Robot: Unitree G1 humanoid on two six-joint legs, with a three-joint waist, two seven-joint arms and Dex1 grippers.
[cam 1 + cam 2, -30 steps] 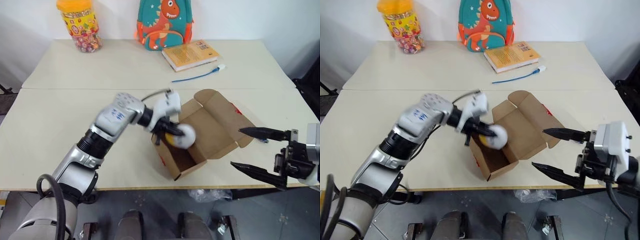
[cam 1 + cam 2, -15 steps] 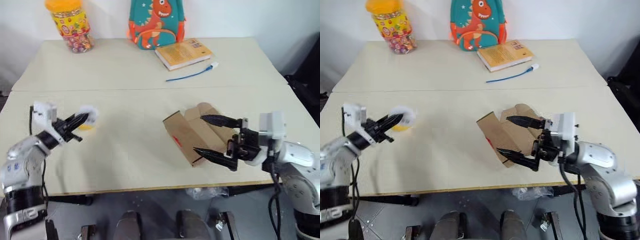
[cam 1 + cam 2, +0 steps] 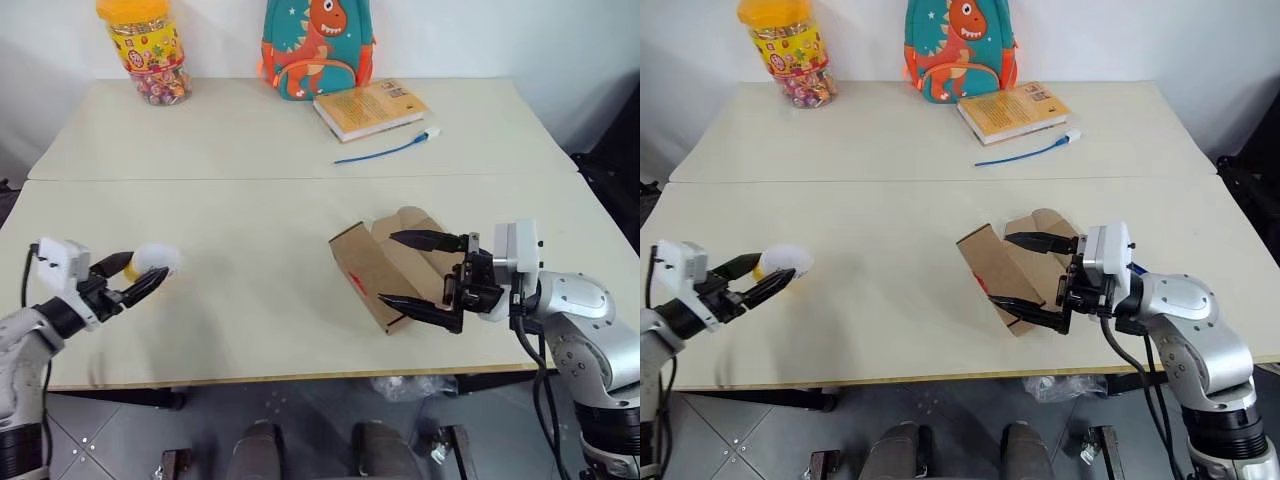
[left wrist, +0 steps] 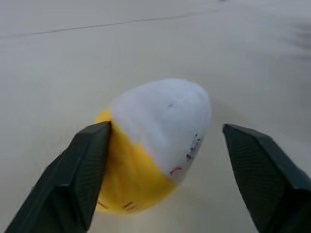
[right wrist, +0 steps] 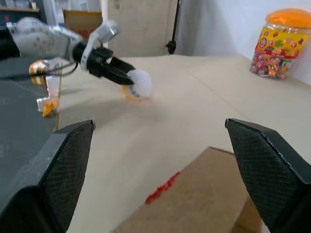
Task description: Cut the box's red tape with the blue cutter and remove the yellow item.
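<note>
Left wrist view: left gripper [image 4: 163, 160] open around yellow item [image 4: 155, 141].

Bright, even light, soft shadows; wrist views blurred up close.

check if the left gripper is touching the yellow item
Touching on one side. In the left wrist view one finger rests against the yellow item; the other stands clear, with table showing between.

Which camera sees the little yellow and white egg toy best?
The left wrist view: the yellow item sits big between the open left gripper. The eye views and right wrist view show it small, far off on the table.
</note>
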